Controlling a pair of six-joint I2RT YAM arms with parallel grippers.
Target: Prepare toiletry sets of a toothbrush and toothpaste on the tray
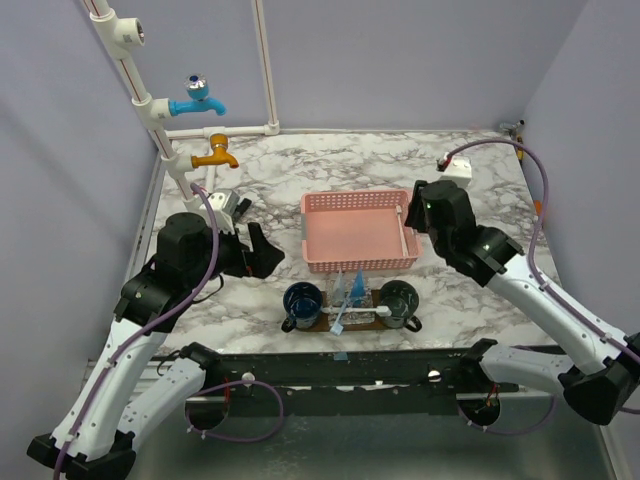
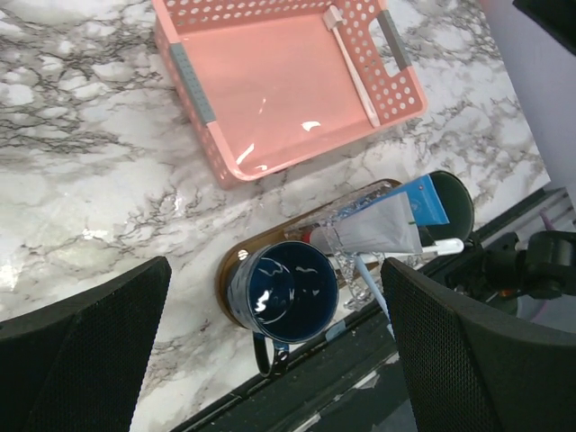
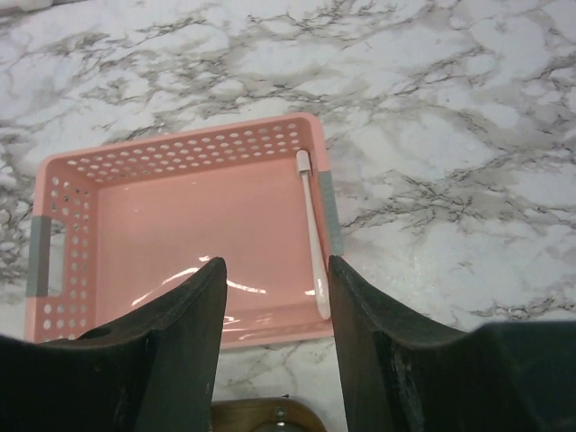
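My right gripper (image 3: 274, 265): jaws parted, nothing between them, hanging over the pink basket (image 3: 180, 144). One white toothbrush (image 3: 311, 234) lies inside the basket along its right-hand wall. My left gripper (image 2: 277, 265): spread wide, empty, above the table (image 2: 90, 135). Tray (image 2: 236, 261): on the table just beside the basket's near side. It carries a blue mug (image 2: 283, 288), a dark mug (image 2: 454, 202), and between them the toothpaste (image 2: 378, 229) and two more toothbrushes (image 1: 362, 314).
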